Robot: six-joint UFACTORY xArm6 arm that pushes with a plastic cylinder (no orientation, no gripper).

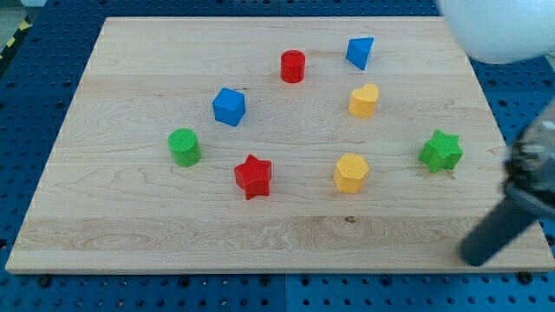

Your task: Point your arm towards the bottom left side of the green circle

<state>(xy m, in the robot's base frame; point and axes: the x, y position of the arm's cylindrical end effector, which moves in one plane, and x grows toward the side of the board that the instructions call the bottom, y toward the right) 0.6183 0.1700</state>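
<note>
The green circle (184, 146) stands on the wooden board (130, 217) at the view's left. My rod comes in from the view's right edge, and my tip (474, 256) is moving near the board's bottom right corner. It is far to the right of the green circle, with the red star (253, 176) and the yellow hexagon (351, 172) between them. The nearest block to my tip is the green star (441, 151), above it.
A blue cube (229, 106), a red cylinder (293, 66), a blue triangular block (360, 52) and a yellow heart (364, 100) lie in the upper half. A white blurred object (503, 30) covers the top right corner. Blue perforated table surrounds the board.
</note>
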